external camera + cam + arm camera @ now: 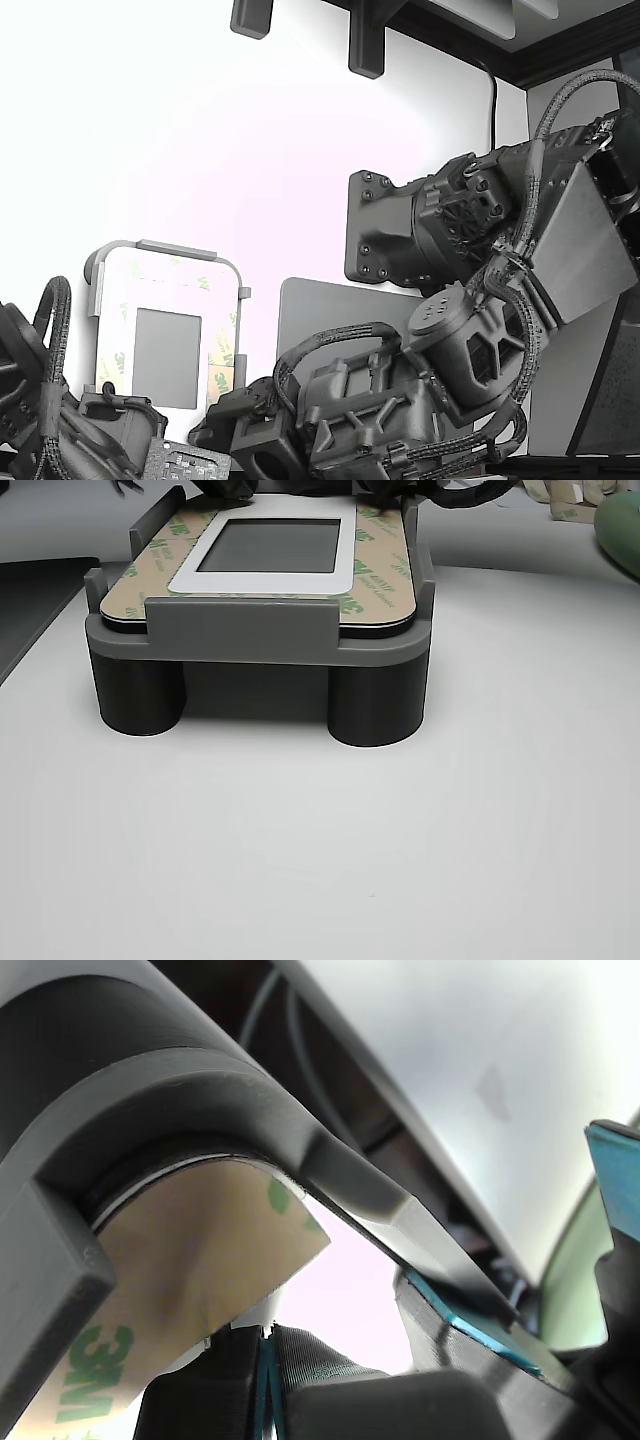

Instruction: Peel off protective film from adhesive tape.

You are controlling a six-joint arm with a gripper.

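Observation:
A white plate [166, 272] with a grey square [166, 357] sits in a grey holder [165, 247]. Strips of adhesive tape faced with tan protective film [222, 372] printed with green 3M logos frame the square. The other view shows holder [260, 630], square [272, 545] and film strips [375, 572]. My gripper [230, 400] is at the plate's near corner on the exterior view's right. In the wrist view the film [200, 1260] bows up under the holder rim [200, 1090] with one corner free. My gripper [268, 1332] looks shut on the film's edge.
A large dark grey rounded mat [330, 310] lies beside the holder. A second arm [40, 400] sits at the exterior view's lower left. Loose tan strips [570, 495] and a green object [622, 530] lie behind the holder. A teal-padded part [615, 1180] shows in the wrist view.

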